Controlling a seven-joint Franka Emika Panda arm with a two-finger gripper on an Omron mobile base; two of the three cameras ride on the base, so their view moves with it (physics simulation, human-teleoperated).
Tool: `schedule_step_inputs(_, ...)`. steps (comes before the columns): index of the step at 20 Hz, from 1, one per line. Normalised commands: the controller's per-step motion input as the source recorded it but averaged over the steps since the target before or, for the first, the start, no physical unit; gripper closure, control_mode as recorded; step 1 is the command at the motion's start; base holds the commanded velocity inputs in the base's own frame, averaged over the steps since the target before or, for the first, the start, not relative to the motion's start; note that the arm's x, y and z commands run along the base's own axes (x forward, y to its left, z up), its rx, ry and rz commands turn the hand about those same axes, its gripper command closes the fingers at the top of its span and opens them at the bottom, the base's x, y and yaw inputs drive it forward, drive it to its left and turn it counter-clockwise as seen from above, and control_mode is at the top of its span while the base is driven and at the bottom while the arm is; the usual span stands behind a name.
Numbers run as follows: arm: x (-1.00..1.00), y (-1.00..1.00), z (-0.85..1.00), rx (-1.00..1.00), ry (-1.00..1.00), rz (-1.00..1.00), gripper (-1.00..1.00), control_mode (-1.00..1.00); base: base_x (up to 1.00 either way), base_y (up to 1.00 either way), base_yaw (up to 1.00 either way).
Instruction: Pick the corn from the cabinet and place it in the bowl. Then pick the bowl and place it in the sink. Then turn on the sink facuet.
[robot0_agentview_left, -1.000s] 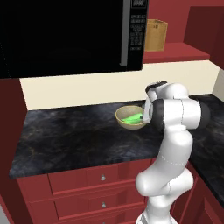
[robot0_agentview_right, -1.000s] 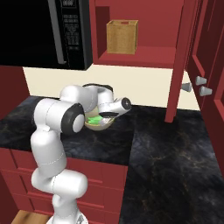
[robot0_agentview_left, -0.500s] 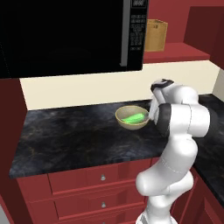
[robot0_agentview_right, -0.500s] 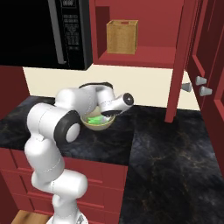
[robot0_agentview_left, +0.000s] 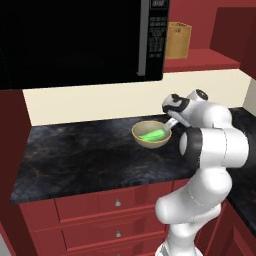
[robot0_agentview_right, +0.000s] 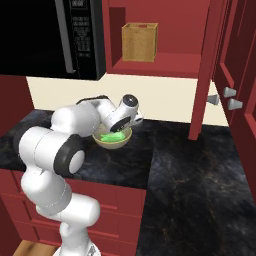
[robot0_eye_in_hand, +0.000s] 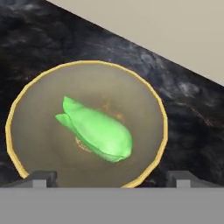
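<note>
Corn's in the bowl, tool hanging right above it

Arm's folded over with the hand angled down at the bowl (robot0_eye_in_hand: 30, 98) on the black counter (robot0_agentview_left: 85, 160). The tool (robot0_eye_in_hand: 111, 175) has its jaws spread wide, one tip either side of the near rim, gripping nothing. The green corn (robot0_eye_in_hand: 96, 131) lies flat in the bowl's middle. A brown box (robot0_agentview_right: 139, 42) sits on the cabinet shelf above.
</note>
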Motion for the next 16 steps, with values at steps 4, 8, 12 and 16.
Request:
schedule_step_inputs(4,-0.47,0.00,-0.19,0.18,0.01,-0.51,-1.00,-1.00,0.00,0.00,0.00)
schedule_step_inputs(8,-0.35,0.00,-0.19,0.20,0.00,-0.50,-1.00,-1.00,0.00,0.00,0.00)
schedule_step_inputs(12,-0.05,0.01,0.00,0.18,0.03,-0.50,-1.00,-1.00,0.00,0.00,0.00)
schedule_step_inputs(16,-0.01,0.04,0.04,0.19,0.09,-0.43,-1.00,-1.00,0.00,0.00,0.00)
